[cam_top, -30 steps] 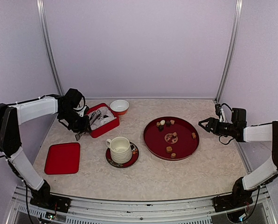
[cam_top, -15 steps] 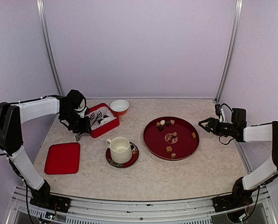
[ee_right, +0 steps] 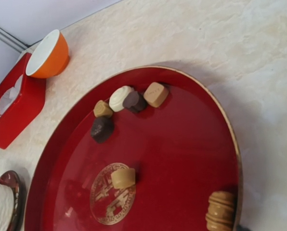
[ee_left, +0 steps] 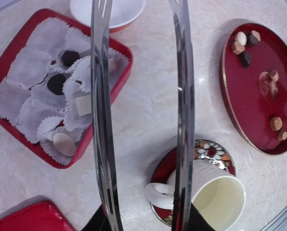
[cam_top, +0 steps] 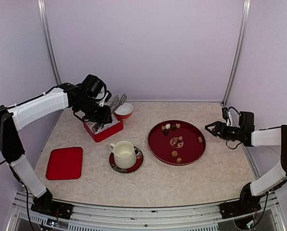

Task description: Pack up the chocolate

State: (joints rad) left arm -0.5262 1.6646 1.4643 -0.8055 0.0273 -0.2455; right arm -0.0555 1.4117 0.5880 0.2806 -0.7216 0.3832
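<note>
Left gripper hangs in the upper left of the overhead view, above the red box. My fingers are clamped on the handle end of the metal tongs, and the two tong arms stand apart.

Right gripper sits at the right edge of the overhead view, just beside the round red tray, fingers spread, gripping nothing.

Most of the chocolate is loose on the tray. In the right wrist view there is a cluster of white, dark and tan pieces toward upper centre, a dark one just below it, a tan one on the gold emblem, and a ribbed tan one at the lower right rim.

More pieces lie in the box's white paper cups, upper left of the left wrist view: two dark, a pale oval, a white square.

The cream cup stands on a patterned saucer between box and tray. The orange bowl is just behind the box. The red lid lies flat at lower left
</note>
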